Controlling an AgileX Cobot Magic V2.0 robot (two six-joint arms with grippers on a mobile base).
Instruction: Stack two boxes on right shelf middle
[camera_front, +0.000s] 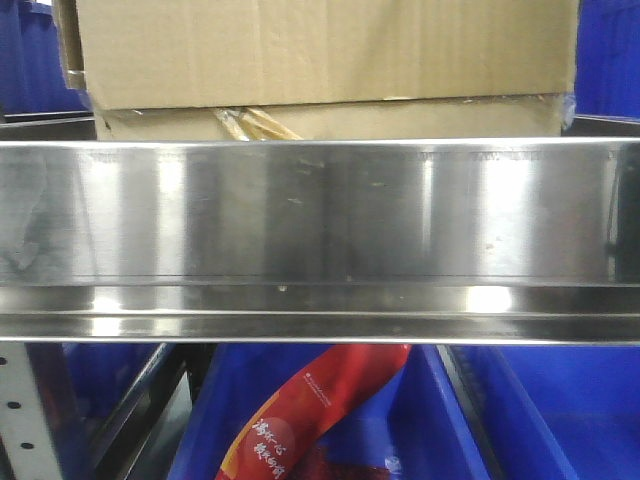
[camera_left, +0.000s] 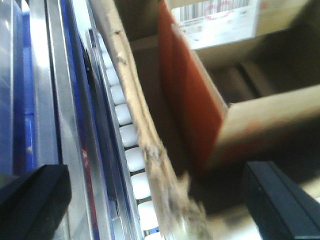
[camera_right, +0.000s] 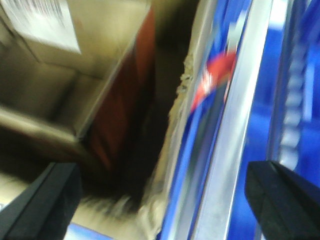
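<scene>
In the front view a big brown box (camera_front: 330, 50) rests on a flatter box (camera_front: 420, 118) with torn yellowish tape (camera_front: 250, 124), both just behind the shelf's broad steel front rail (camera_front: 320, 220). Neither gripper shows there. My left gripper (camera_left: 157, 200) is open, its dark fingers (camera_left: 35, 195) far apart, with a ragged cardboard edge (camera_left: 135, 110) running between them; an open box with an orange outer face (camera_left: 185, 85) and a white label (camera_left: 220, 17) lies beyond. My right gripper (camera_right: 165, 200) is open too, straddling a torn box edge (camera_right: 175, 115) beside the steel rail (camera_right: 235, 150).
Blue plastic bins (camera_front: 540, 420) stand below the shelf, one holding a red printed packet (camera_front: 320, 400). A hole-punched upright (camera_front: 20, 420) is at the lower left. More blue bins (camera_front: 610, 60) show behind the boxes. A row of white ovals (camera_left: 132, 135) runs along the rail.
</scene>
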